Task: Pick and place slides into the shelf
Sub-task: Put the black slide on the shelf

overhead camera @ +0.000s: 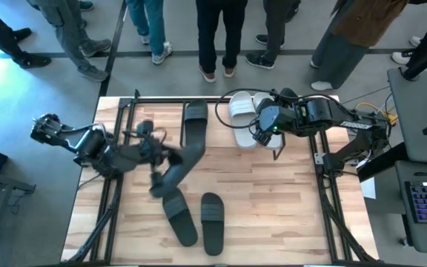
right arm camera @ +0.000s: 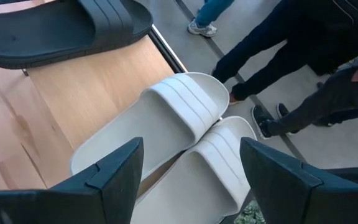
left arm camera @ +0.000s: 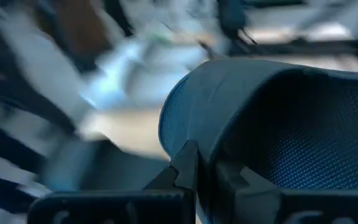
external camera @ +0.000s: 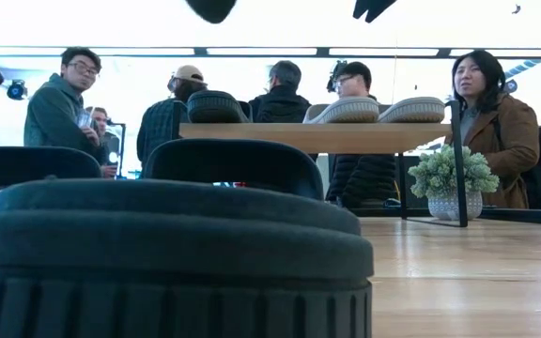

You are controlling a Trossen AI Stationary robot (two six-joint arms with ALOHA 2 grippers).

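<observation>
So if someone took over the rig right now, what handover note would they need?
Left hand: shut on a black slide, held above the table.
Right hand: open, over the two white slides on the shelf.
Done: two white slides and one black slide lie on the shelf top.
Left: place the held slide, then the two black slides lying on the table's near part.

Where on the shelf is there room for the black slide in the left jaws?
One bare strip of shelf, between the black slide at its left end and the white pair, which crowd the right end below the right gripper, jaws open. The tabletop right of the two loose slides is bare.
</observation>
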